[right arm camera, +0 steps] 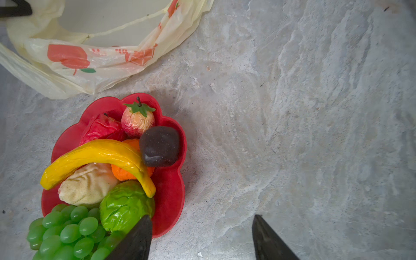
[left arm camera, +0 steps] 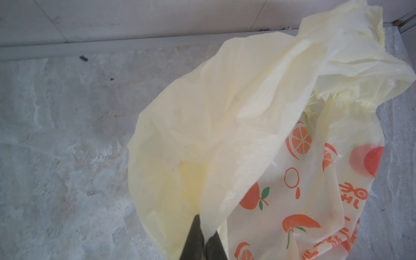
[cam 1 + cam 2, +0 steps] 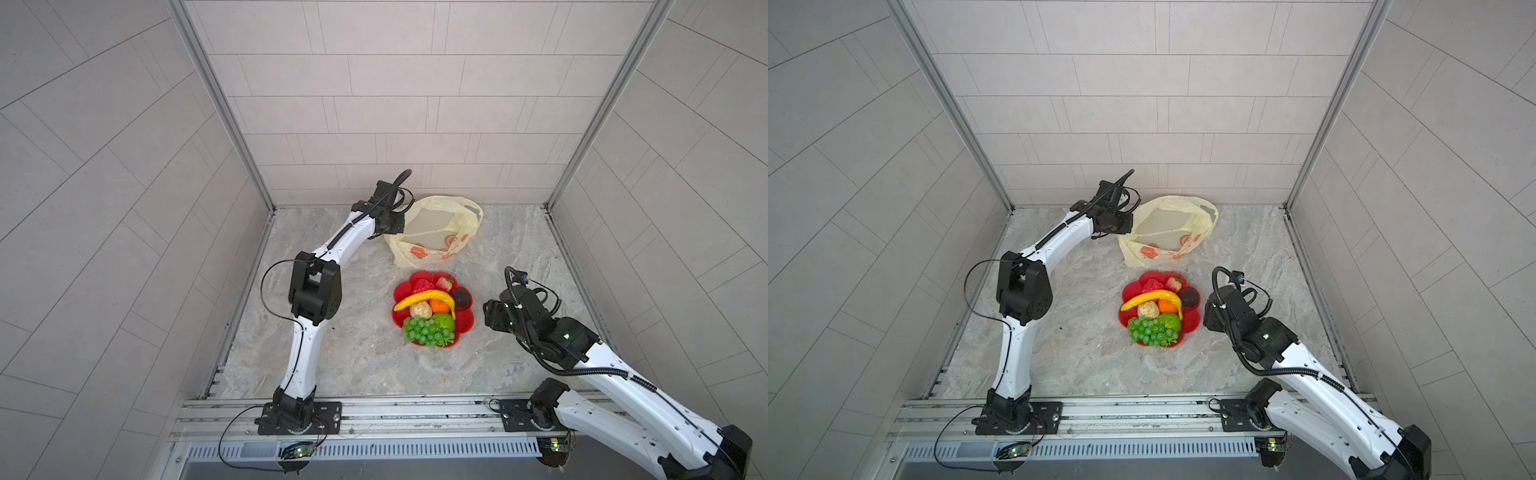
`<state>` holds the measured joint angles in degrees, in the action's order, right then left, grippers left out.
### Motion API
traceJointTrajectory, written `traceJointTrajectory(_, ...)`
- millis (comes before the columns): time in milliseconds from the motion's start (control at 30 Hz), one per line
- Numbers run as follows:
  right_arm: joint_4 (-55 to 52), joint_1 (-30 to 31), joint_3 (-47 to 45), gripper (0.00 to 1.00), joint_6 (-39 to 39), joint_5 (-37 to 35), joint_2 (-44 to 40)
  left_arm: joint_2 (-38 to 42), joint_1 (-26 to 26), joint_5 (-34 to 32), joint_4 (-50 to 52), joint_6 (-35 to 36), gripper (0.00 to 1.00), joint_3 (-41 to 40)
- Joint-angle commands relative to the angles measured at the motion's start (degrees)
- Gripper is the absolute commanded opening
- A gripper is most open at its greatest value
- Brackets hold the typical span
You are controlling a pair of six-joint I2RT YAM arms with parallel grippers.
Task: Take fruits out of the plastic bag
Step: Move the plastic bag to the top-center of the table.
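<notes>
The fruits (image 3: 424,297) lie heaped in the red dish (image 3: 466,321) on the desk (image 3: 332,353); the plastic bag (image 3: 432,232) behind looks empty, pinched by the closed left claw (image 2: 204,227). The right claw (image 1: 201,216), spread empty beside, could knock overhanging grapes (image 3: 428,331) off.

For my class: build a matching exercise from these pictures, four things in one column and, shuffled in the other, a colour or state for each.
Column one:
1 banana
2 grapes
3 left gripper
4 right gripper

Column two:
A open, empty
B shut on the bag
C yellow
D green

Pairs: 1-C, 2-D, 3-B, 4-A
</notes>
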<state>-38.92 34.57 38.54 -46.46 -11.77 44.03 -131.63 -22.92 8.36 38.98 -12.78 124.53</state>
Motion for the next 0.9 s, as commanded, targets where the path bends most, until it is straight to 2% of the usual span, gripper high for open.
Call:
traceJointTrajectory(0,1.32,-0.11,-2.11,0.69,-6.9,2.1,-2.61,-5.4,-0.11,0.96,10.1,6.53,0.1,10.02)
traceJointTrajectory(133,2.87,-0.01,-6.22,0.69,-11.88,3.76,-5.87,-11.15,-0.06,-0.46,13.58,8.87,0.26,19.38)
traceJointTrajectory(233,5.14,0.01,-8.87,0.68,-14.33,5.45,-7.69,-12.8,-0.09,-5.69,15.37,7.38,0.43,23.34)
traceJointTrajectory(300,6.36,0.02,-10.0,0.68,-15.34,6.13,-7.87,-11.75,-0.11,-8.13,16.05,5.75,0.53,23.5)
traceJointTrajectory(533,8.39,0.06,-10.97,0.68,-18.41,8.98,-5.7,-4.69,-0.1,-12.33,22.78,-1.67,0.7,22.53)
traceJointTrajectory(600,10.5,0.09,-11.98,0.67,-19.99,10.79,-4.6,0.83,-0.15,-13.36,22.08,-4.81,0.71,15.42)
traceJointTrajectory(767,14.68,0.24,-13.83,0.65,-23.71,13.64,-1.45,24.91,-0.11,-14.8,1.24,-13.15,0.77,-23.21)
traceJointTrajectory(867,16.57,0.31,-14.73,0.63,-26.02,14.53,0.31,35.02,-0.09,-18.8,-6.7,-18.28,0.78,-38.91)
